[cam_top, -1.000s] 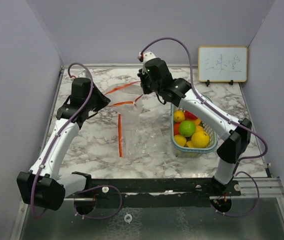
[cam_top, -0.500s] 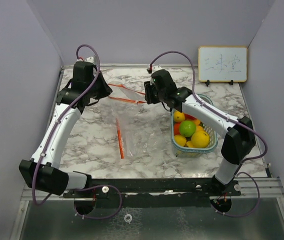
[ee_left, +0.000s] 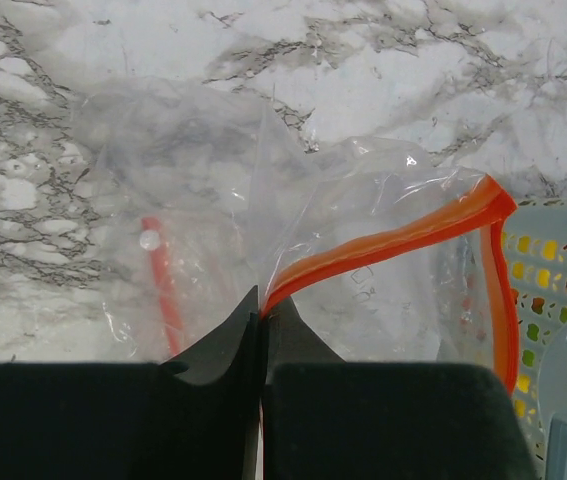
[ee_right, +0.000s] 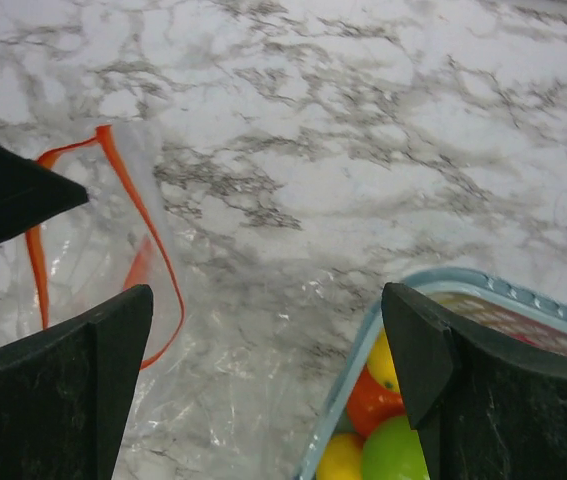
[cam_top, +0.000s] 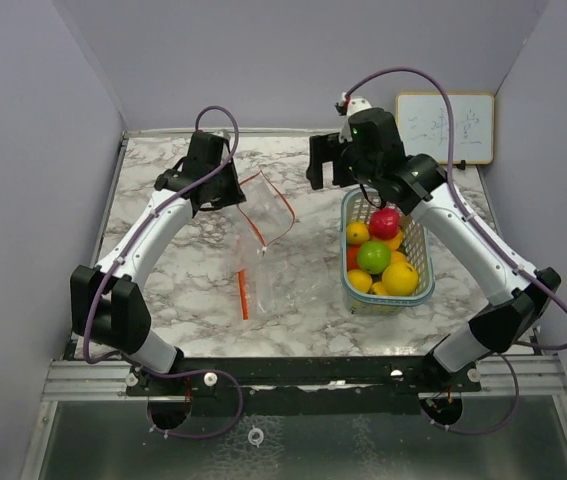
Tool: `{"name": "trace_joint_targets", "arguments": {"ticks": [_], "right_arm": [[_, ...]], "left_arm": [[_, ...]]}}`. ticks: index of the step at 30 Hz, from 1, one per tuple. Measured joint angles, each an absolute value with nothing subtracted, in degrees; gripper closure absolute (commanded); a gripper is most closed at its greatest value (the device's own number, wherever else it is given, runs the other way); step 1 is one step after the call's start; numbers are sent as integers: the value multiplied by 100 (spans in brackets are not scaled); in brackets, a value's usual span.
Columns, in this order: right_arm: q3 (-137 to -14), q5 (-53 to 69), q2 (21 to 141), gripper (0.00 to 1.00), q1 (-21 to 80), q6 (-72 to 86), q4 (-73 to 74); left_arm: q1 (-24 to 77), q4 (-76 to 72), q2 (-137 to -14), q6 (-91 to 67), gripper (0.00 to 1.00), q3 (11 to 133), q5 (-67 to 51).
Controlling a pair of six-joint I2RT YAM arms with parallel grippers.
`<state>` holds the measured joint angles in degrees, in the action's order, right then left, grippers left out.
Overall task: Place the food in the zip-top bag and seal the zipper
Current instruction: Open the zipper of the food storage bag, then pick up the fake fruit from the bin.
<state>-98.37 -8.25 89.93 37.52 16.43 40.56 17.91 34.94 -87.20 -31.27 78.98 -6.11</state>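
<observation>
Glossy round toy fruits [cam_top: 374, 257] fill the pale green plastic mesh basket [ee_right: 483, 284]. Left of it, the left gripper [ee_left: 261, 305] pinches the orange zipper [ee_left: 393, 235] of the clear zip-top bag [cam_top: 268, 270]. The right gripper [ee_right: 263, 310] gapes empty beyond its far-left corner. Behind, the yellow-framed whiteboard [cam_top: 445, 128] bears faint, illegible writing.

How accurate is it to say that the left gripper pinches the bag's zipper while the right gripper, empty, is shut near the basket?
Not quite: the right gripper is open, with its jaws spread wide and empty, as the right wrist view shows. The rest holds: the left gripper pinches the zipper, and the right one hangs near the basket.
</observation>
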Motion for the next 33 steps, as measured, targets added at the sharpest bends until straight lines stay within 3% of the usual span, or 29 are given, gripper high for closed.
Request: {"name": "trace_joint_targets", "arguments": {"ticks": [4, 12, 23, 30, 33], "right_arm": [[-9907, -1293, 8925, 1, 3385, 2067, 4893], [-8691, -1844, 8820, 1, 2626, 2696, 5907], [-7596, -2069, 8932, 2, 2438, 2993, 5520], [-7343, -2346, 9174, 7, 2425, 2974, 4580], [-7284, -2515, 9279, 21, 2425, 2974, 4259]], "left_arm": [[1883, 3371, -8790, -3127, 100, 7898, -701], [1927, 3092, -8938, -3129, 100, 7898, -919], [1953, 3039, -9011, -3109, 100, 7894, -1135], [1959, 3030, -9011, -3111, 100, 7815, -1208], [1964, 3030, -9008, -3111, 100, 7804, -1234]]}}
